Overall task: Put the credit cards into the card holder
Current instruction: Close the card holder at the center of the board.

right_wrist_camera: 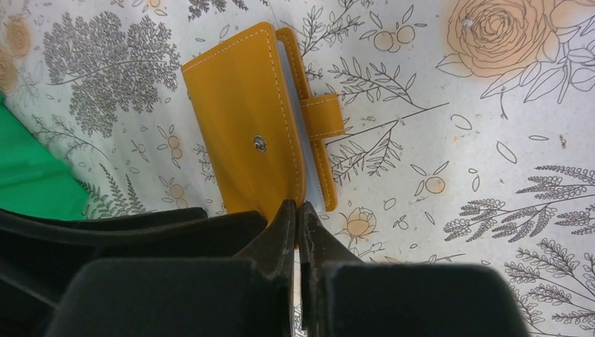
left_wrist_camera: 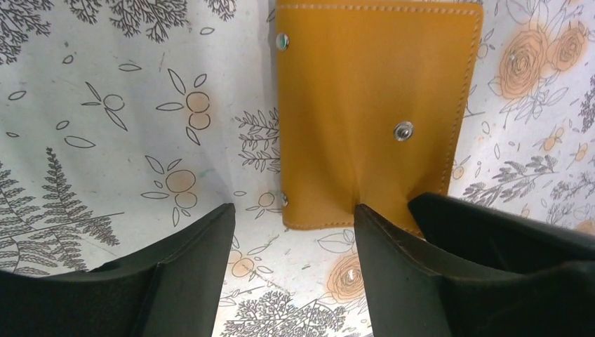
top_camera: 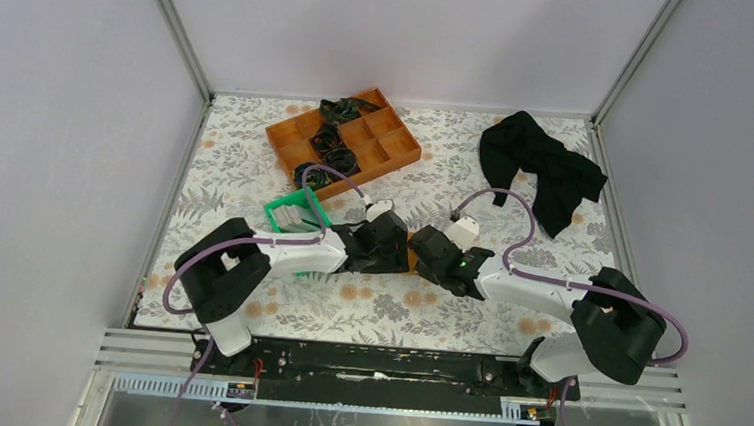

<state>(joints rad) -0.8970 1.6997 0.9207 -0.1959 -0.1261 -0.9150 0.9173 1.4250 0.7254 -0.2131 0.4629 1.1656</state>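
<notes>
left: green bin (top_camera: 293,210) blocks | rear: orange tray (top_camera: 399,146) | front: table (top_camera: 416,318) free

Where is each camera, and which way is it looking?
Top external: high behind the robot, looking down on the table; both arms show.
Left wrist: on that wrist, looking down at the card holder; open left gripper shows.
Right wrist: on that wrist, looking down; shut right gripper shows.
Shared: both wrist views see the card holder.

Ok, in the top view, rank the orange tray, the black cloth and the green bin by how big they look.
1. Orange tray and black cloth: they look about alike, so I can't separate them.
2. Green bin: clearly smallest.
</notes>
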